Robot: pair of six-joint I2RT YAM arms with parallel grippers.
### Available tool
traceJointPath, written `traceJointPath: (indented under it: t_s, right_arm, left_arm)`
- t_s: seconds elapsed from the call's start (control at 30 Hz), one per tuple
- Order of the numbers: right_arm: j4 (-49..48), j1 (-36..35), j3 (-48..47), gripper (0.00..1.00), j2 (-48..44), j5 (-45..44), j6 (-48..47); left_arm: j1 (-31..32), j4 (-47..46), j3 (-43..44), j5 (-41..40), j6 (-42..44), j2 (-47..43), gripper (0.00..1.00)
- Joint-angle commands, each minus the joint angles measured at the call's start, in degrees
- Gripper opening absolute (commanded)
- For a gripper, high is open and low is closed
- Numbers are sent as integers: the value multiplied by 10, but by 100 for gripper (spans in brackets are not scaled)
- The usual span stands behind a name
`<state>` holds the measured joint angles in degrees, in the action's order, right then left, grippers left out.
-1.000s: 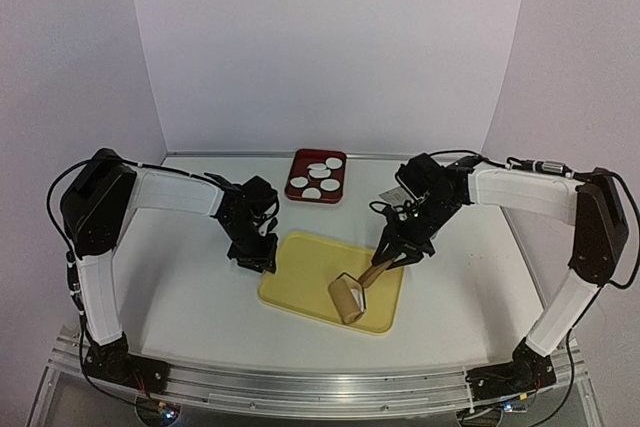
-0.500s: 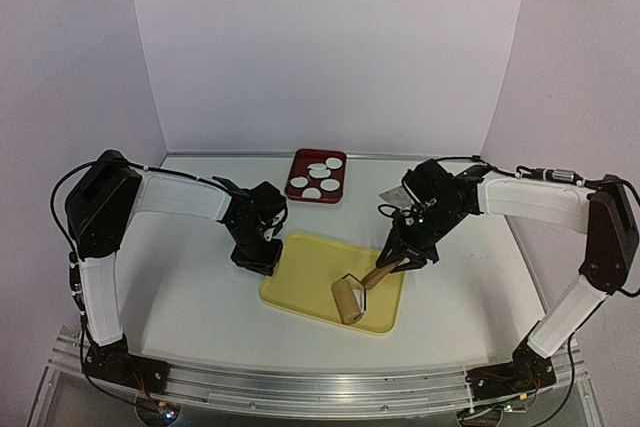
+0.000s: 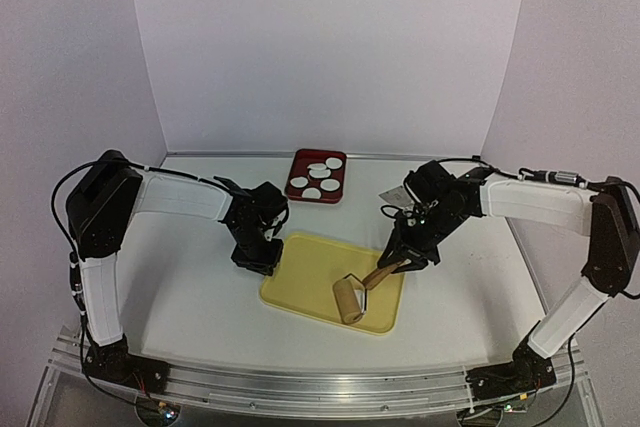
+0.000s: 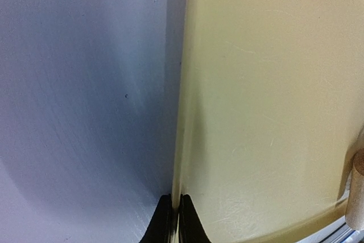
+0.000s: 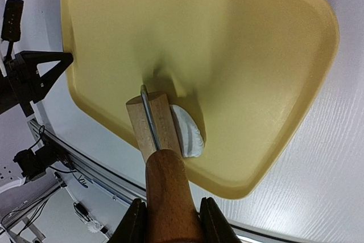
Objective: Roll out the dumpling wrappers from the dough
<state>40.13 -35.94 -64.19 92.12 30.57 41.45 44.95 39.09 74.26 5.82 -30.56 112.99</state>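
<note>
**A:** Where's our dough (image 5: 189,134) sitting right now?

**B:** We've got it as a white lump on the yellow board (image 5: 227,55), near the board's front edge. It's tucked right against the wooden drum of the rolling pin (image 5: 152,122). Our right jaws are clamped on the pin's wooden handle.

**A:** And our left jaws?

**B:** Pinched together on the board's left rim, fingertips (image 4: 164,223) pretty much touching. We count six dumpling wrappers (image 3: 299,182) in the red tray (image 3: 303,156) at the back of the bench (image 3: 190,287), well apart from the board.
</note>
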Motion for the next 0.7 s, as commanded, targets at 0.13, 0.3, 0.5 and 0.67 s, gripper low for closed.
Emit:
traceJointPath:
  t_s: [0.13,0.3,0.5,0.67]
  right_arm:
    - [182,23,76,0,26,-246,-17]
    - [184,33,85,0,15,-249,-18]
    - [182,36,102,0,28,-266,-32]
    - [182,42,121,0,24,-276,-35]
  left_arm:
    - [-21,56,-32,-82,-35,31,0]
    - [-22,55,-35,-84,-36,30,0]
    - [-26,55,-35,-88,-36,28,0]
    - [-29,53,-40,-93,-38,25,0]
